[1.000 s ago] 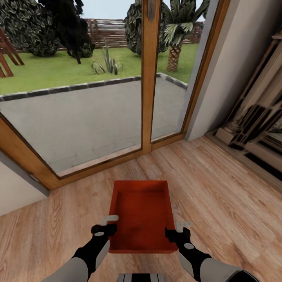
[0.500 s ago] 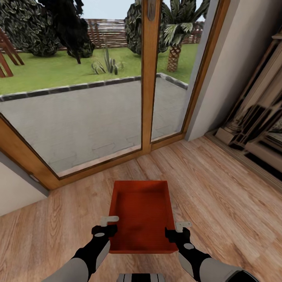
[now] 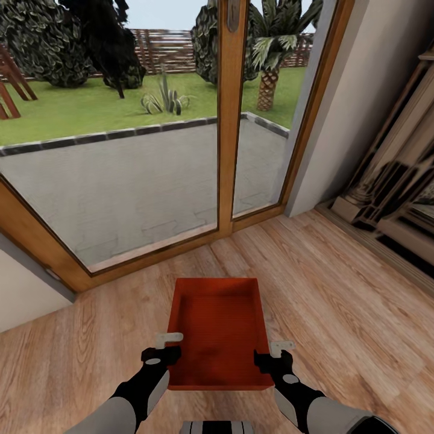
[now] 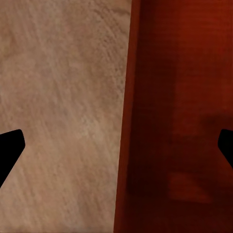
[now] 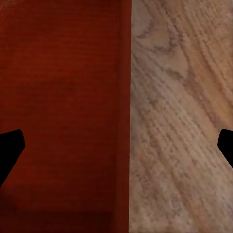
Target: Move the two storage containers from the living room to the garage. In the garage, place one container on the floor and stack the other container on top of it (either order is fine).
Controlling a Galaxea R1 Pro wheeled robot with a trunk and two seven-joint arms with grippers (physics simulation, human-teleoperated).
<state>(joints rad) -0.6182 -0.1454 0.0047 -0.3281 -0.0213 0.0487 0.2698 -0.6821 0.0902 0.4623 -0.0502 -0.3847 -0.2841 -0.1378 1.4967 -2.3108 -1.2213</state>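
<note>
One orange-red storage container (image 3: 218,328) lies open-top on the light wood-plank floor (image 3: 337,301) of the living room, straight in front of me. My left gripper (image 3: 167,348) is open over the container's left wall near its near corner, and my right gripper (image 3: 275,354) is open over the right wall. In the left wrist view the black fingertips (image 4: 10,148) stand wide apart, with the container wall (image 4: 127,121) between them. The right wrist view has the same spread fingertips (image 5: 10,148) straddling the container wall (image 5: 125,111), ribbed bottom on one side and floor on the other.
Wood-framed glass garden doors (image 3: 226,120) stand just beyond the container, with a patio and lawn outside. A white wall (image 3: 355,90) and the stone fireplace surround (image 3: 392,181) close the right side. Another wall section (image 3: 24,289) juts in at the left.
</note>
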